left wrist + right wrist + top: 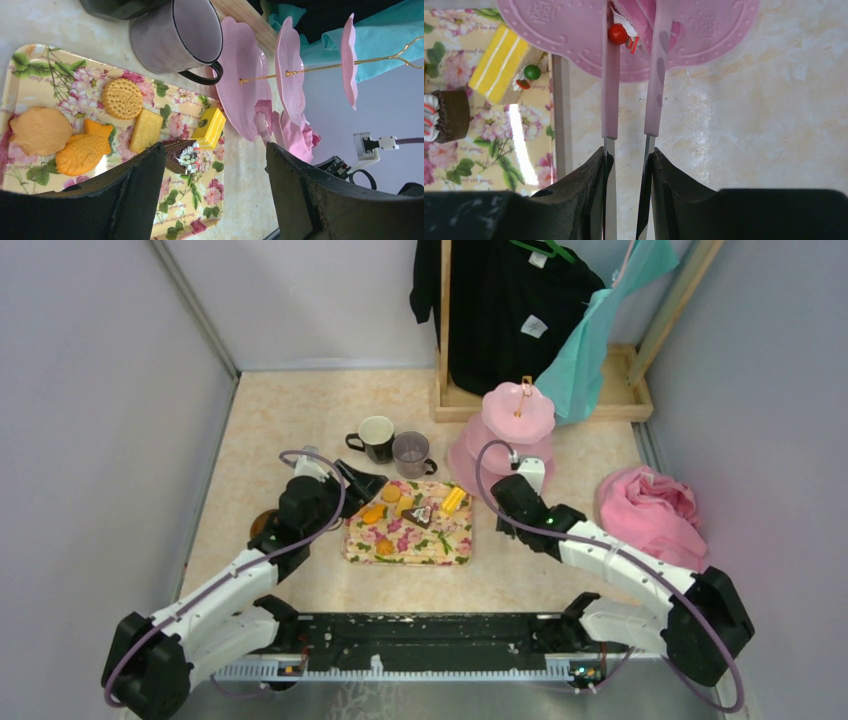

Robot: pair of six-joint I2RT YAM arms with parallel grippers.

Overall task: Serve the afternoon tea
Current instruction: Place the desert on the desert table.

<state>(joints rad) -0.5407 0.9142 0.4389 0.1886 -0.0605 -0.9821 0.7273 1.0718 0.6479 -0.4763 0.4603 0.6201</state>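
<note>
R end effector (626, 156) is squeezing tongs (610, 95), maybe pinching a pink snack (636, 16) over the stand's (709, 35) low plate. L end effector (212, 155) is hovering open near tray (45, 70). Next: loosen tongs gently.

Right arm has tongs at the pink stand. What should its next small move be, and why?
Probably ease the right gripper open slightly: its pink tongs pinch a cherry-topped pink cake over the stand's bottom tier, so loosening should set it there.

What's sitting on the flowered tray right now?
A round biscuit, a fish-shaped snack, an orange shell-shaped snack, a yellow bar, a yellow cake slice and a chocolate cake. The fingers of the left gripper hide part of the tray.
</note>
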